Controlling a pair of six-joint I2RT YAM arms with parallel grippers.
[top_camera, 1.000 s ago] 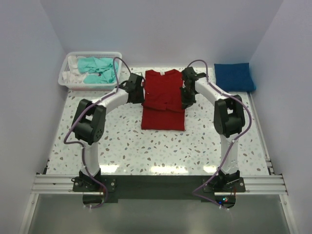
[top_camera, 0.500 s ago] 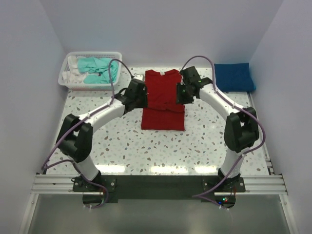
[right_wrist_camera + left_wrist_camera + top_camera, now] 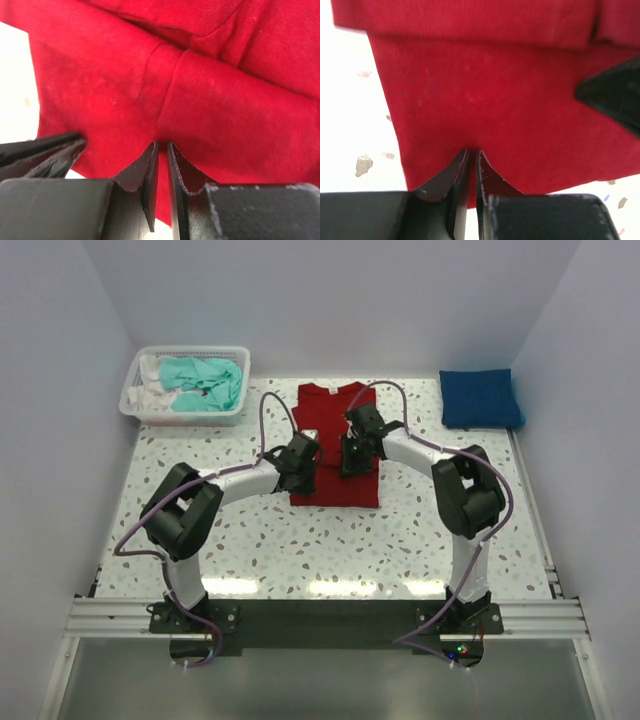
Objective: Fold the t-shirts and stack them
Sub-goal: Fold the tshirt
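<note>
Red t-shirt (image 3: 338, 487) whole overhead; only part of it at wrists.

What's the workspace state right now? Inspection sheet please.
Surface: speckled white tabletop, evenly lit.
Job's things: deep red cloth t-shirt flat mid-table, sleeves folded in; royal blue cloth t-shirt folded, far right; teal cloth t-shirt crumpled in white plastic mesh basket, far left.
Clutter: white cloth also in the basket.
Grippers: left pincer and right pincer closed, just over the red shirt's near half.
Cables: purple cables loop off both arms.
Surroundings: plain pale walls on three sides; metal rail at near edge.
</note>
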